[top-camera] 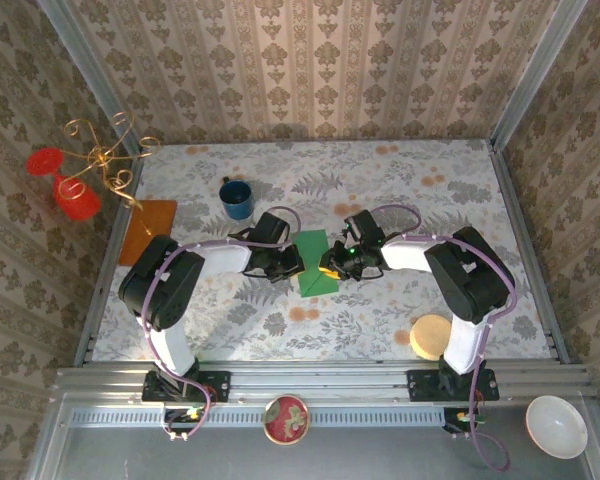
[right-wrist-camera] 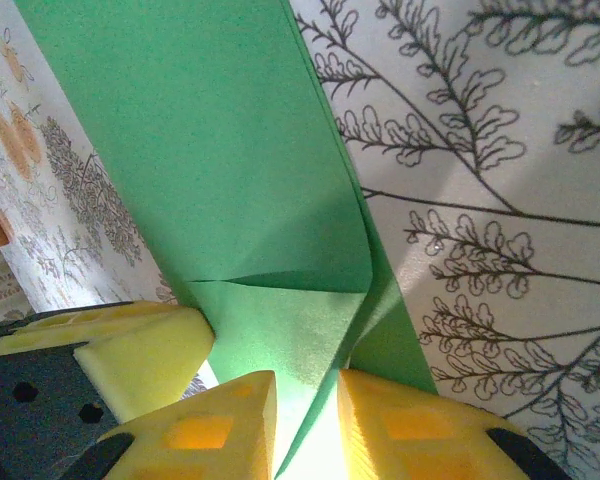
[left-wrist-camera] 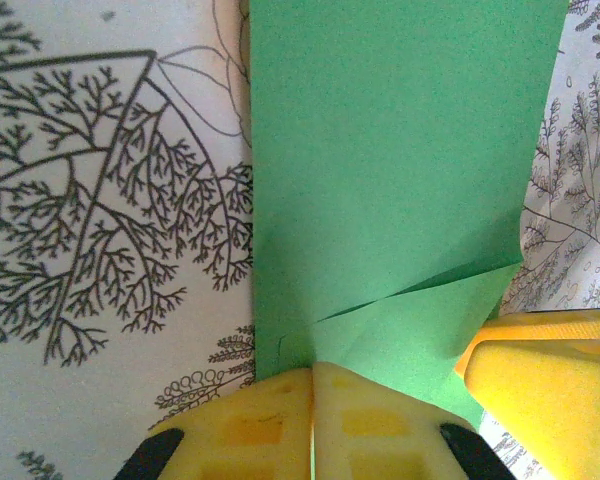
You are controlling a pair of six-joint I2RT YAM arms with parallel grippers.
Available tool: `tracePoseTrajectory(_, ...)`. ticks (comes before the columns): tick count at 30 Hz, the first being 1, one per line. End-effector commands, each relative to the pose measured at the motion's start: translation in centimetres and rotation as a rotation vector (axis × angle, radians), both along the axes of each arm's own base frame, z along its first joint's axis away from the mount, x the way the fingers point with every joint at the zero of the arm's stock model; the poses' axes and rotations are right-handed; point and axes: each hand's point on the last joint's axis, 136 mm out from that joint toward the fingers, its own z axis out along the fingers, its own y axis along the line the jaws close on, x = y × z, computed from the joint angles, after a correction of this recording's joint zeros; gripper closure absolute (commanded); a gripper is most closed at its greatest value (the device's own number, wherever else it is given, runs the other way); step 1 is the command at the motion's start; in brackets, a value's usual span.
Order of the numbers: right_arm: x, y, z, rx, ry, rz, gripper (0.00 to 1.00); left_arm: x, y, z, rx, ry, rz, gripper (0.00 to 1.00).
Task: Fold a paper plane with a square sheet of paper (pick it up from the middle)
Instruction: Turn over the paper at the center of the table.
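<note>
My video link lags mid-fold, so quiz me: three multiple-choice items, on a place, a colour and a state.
1. Where does the blue mug stand? A. beyond the green sheet, to its left. B. on the green sheet. C. near right corner.
2. Colour of the flat sheet at far left? A. blue. B. white. C. orange-brown.
3. The left claw is? A. wide open. B. shut on the green sheet's edge. C. shut on nothing.
1 A, it stands farther back in the top view; 2 C, orange-brown throughout; 3 B, green paper runs into its closed jaws.
</note>
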Motion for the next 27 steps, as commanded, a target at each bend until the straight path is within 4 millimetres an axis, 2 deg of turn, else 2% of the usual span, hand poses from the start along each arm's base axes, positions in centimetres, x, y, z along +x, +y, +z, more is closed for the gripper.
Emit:
tracePoseTrajectory(1,0.2,0.7,-0.3,0.010,0.005,0.007,0.75,-1.5,1.7,-2.3,0.073,0.074,0.022,0.91)
tracePoseTrajectory(7,0.5,2.0,0.6,0.084,-0.028,0.029,0.76,-1.5,1.7,-2.2,0.073,0.073,0.026,0.91)
tracePoseTrajectory(14,0.2,2.2,0.7,0.104,-0.063,0.041,0.81,-1.2,1.5,-1.6,0.059,0.060,0.031,0.91)
tracePoseTrajectory(17,0.2,2.2,0.6,0.099,-0.076,0.045,0.87,-1.0,1.4,-0.8,0.048,0.046,0.036,0.91)
tracePoseTrajectory(23,0.8,1.8,1.5,0.082,-0.157,0.053,0.97,0.2,2.6,2.3,-0.002,-0.031,0.113,0.88)
tracePoseTrajectory(27,1.8,2.0,4.1,0.104,-0.283,0.079,0.99,0.8,4.6,4.7,-0.047,-0.096,0.179,0.82)
